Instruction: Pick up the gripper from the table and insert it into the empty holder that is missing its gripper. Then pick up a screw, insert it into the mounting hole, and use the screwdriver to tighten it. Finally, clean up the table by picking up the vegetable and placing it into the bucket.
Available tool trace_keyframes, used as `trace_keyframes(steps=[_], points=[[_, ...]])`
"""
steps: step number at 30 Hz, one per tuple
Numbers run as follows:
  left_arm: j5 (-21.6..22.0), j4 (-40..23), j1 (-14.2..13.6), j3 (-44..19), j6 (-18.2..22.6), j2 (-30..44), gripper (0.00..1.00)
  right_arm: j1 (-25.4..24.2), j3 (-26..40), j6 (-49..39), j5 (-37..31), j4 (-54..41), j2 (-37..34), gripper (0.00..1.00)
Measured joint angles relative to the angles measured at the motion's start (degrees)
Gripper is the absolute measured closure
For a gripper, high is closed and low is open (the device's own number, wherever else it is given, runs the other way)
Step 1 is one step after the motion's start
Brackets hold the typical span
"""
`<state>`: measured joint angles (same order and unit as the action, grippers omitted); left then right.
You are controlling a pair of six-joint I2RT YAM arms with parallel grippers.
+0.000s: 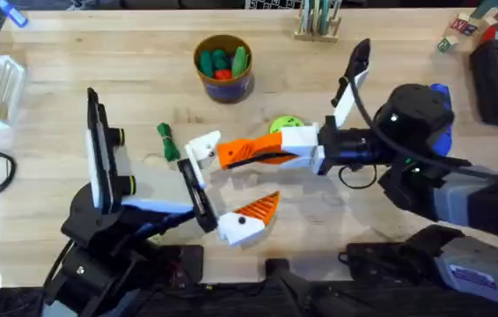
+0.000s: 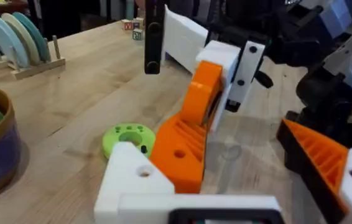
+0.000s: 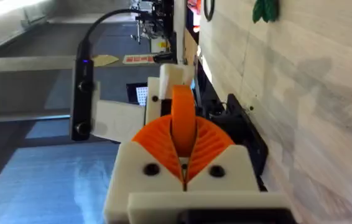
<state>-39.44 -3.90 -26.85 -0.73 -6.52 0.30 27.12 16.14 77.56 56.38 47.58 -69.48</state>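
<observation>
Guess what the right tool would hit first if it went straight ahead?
Probably the holder on the left tool. The right tool, shut on the gripper, points straight at it, and they look nearly touching, though depth is hard to judge.

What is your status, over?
Right gripper shut on the gripper, tip at the holder. Left gripper open. Vegetable lies on table near holder.
</observation>
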Motion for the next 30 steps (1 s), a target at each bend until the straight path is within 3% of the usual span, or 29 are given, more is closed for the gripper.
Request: trace_keyframes(steps=[13,23,30], points=[[3.5,0.0,0.9,0.0,0.0,0.0,0.007,1.9,4.5,-0.9,0.4,-0.8,-5.2,0.992],[3.1,0.1,0.7,0.0,0.1,0.0,0.007,2.2,6.0,-1.3,0.4,-0.9,-5.3,0.992],[2.6,0.0,0.8,0.0,-0.9,0.0,0.007,3.2,8.1,-1.3,-1.1,0.5,-10.8,0.993]])
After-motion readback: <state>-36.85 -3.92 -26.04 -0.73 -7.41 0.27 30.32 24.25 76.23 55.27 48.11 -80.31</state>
